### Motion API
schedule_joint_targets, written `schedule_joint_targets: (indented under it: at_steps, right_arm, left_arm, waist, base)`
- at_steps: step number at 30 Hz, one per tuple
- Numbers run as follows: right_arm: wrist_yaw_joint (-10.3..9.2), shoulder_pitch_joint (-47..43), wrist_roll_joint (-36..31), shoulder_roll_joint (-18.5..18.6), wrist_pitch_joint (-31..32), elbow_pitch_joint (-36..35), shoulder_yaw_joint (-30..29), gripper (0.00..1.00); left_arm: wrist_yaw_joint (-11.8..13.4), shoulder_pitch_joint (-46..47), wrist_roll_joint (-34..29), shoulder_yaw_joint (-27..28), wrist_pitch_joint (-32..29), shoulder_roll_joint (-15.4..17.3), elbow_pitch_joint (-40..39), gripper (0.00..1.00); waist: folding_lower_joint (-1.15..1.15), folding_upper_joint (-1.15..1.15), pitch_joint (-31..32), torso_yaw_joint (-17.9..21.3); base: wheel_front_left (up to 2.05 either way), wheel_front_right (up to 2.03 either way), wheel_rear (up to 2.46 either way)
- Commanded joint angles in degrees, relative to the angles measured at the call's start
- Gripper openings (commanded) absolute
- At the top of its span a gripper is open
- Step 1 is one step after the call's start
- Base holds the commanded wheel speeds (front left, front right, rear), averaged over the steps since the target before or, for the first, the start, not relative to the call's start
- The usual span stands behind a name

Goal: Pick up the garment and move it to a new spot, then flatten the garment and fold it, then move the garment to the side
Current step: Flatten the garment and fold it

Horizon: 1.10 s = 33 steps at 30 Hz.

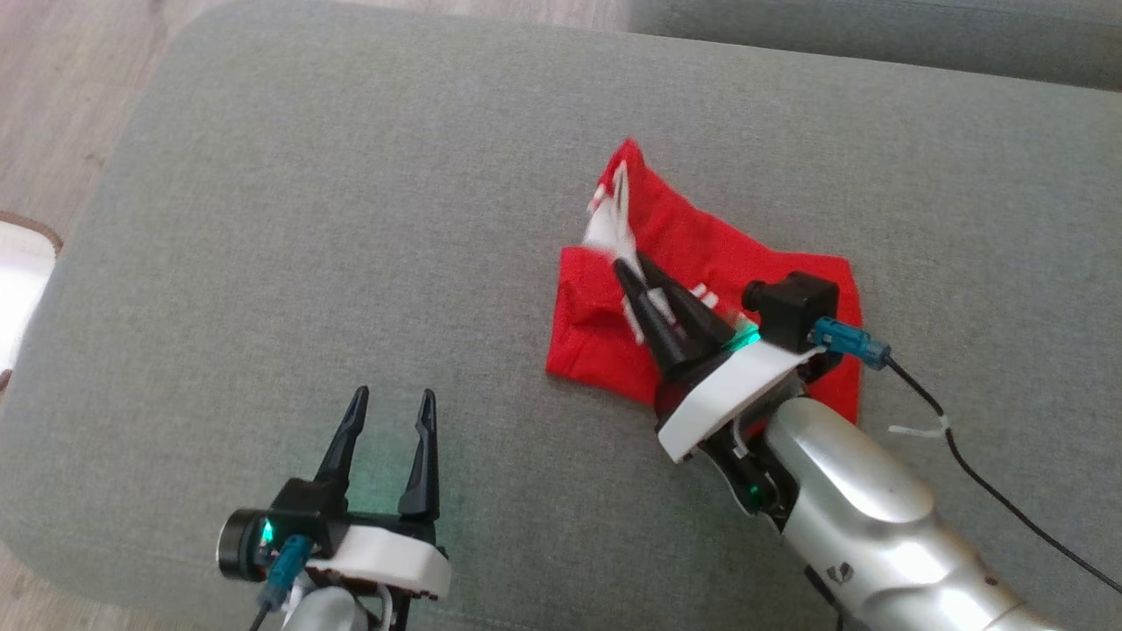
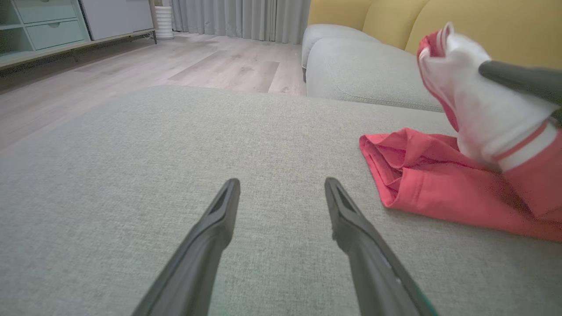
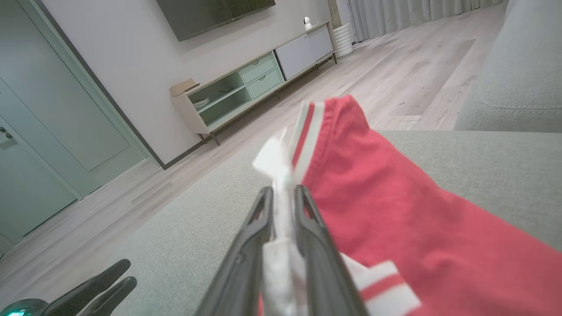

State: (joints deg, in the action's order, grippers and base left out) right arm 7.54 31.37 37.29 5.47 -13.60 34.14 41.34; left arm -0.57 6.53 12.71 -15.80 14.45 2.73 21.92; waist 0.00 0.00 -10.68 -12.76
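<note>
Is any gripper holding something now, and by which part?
The right gripper pinches the red garment by its white striped edge, raised off the grey cushion. The left gripper is open, holding nothing.

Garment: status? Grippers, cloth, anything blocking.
Left gripper open, over the grey cushion, off the cloth. Right gripper pinching white trim of the red garment, that edge lifted, rest bunched on the cushion. Nothing in the way seen.

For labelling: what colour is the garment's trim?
The trim is white with a red stripe; the garment is red. Best: right wrist view.
</note>
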Motion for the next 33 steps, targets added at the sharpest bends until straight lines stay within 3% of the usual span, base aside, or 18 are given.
schedule_joint_targets:
  at_steps: [1,7,14,19,33]
  right_arm:
    - [-0.05,1.7,0.3,-1.5,-0.4,-1.1,0.7,1.00]
    - [-0.05,1.7,-0.5,-0.7,-1.3,1.0,-2.7,1.00]
    - [-0.05,-3.9,-10.3,2.0,-1.4,-2.3,-17.7,1.00]
    - [-0.05,-9.2,-17.7,1.6,-1.4,-4.7,-26.4,1.00]
    - [-0.05,-19.9,-23.6,-1.4,-1.4,-6.7,-34.3,1.00]
  left_arm:
    - [0.1,0.6,0.2,1.5,0.5,0.1,-1.6,1.00]
    - [0.3,0.2,-0.4,3.5,0.5,0.1,-2.0,1.00]
    - [0.4,0.6,-1.8,6.2,0.5,0.1,-2.8,1.00]
    - [0.4,0.4,-3.2,8.2,0.5,0.1,-3.1,1.00]
    - [0.3,-4.7,-3.0,11.2,0.5,0.1,-3.3,1.00]
  waist:
    - [0.00,0.00,0.2,-0.4]
    - [0.00,0.00,1.4,2.4]
    - [0.00,0.00,2.7,7.2]
    - [0.00,0.00,3.7,9.5]
    - [0.00,0.00,7.8,10.9]
  base:
    - [0.00,0.00,0.00]
    - [0.00,0.00,0.00]
    - [0.00,0.00,0.00]
    - [0.00,0.00,0.00]
    - [0.00,0.00,0.00]
